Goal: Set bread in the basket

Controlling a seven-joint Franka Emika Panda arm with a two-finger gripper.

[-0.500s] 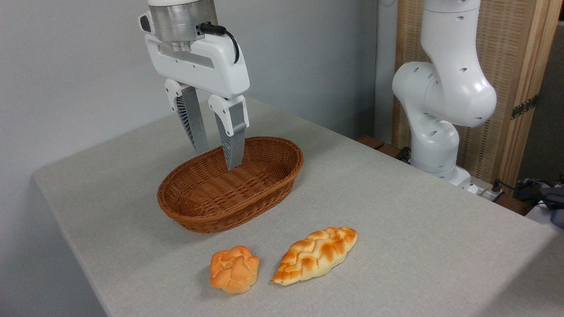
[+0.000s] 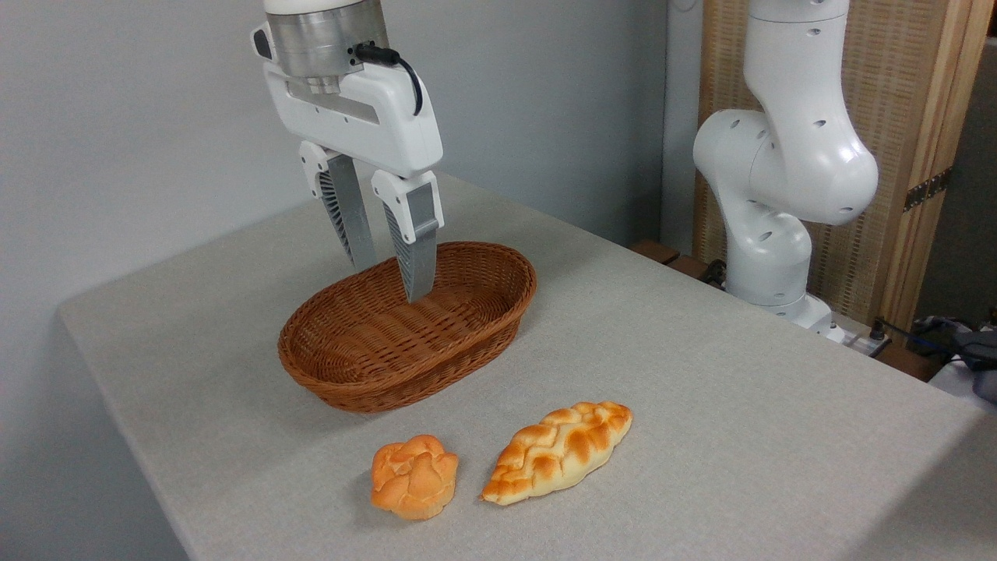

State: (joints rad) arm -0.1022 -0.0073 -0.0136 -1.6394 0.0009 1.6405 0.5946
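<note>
Claw [image 2: 389, 282] empty, fingers parted wide, hanging point-down above basket [image 2: 366, 386], tips in line with far rim. Bread [image 2: 414, 475] on table [image 2: 701, 405], in front of basket, well apart from claw. Braided loaf [image 2: 558, 450] just beside bread on right, not touching.

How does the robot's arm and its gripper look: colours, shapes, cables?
The arm is glossy white, made of rounded segments with small dark holes. The gripper has a white boxy body under a silver metal cylinder, with a black cable plugged in. Its two fingers are long, grey, tapered and ribbed inside, in white mounts.
</note>
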